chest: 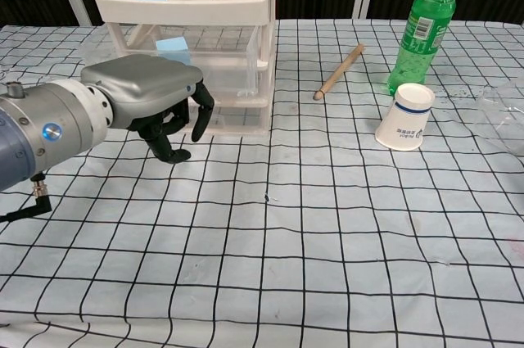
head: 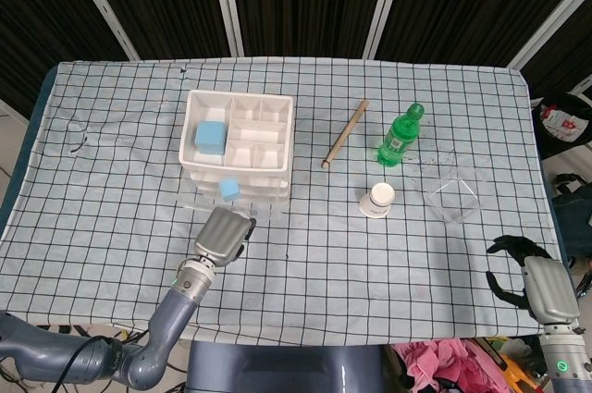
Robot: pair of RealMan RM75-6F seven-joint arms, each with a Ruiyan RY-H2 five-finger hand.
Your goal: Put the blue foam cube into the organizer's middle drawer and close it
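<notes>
The drawer, holding the cube, is being pressed by the curled, empty left hand at centre-left; the right hand is held open above the table, lower right.

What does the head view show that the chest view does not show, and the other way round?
Only the head view shows the right hand, open at the table's near right edge, and the whole clear box.

Only the chest view shows the organizer from the front, with its stacked drawers and the left hand's fingers curled before them.

Both show the left hand, the small blue cube in a drawer, the larger blue block on top, the stick, the bottle and the cup.
</notes>
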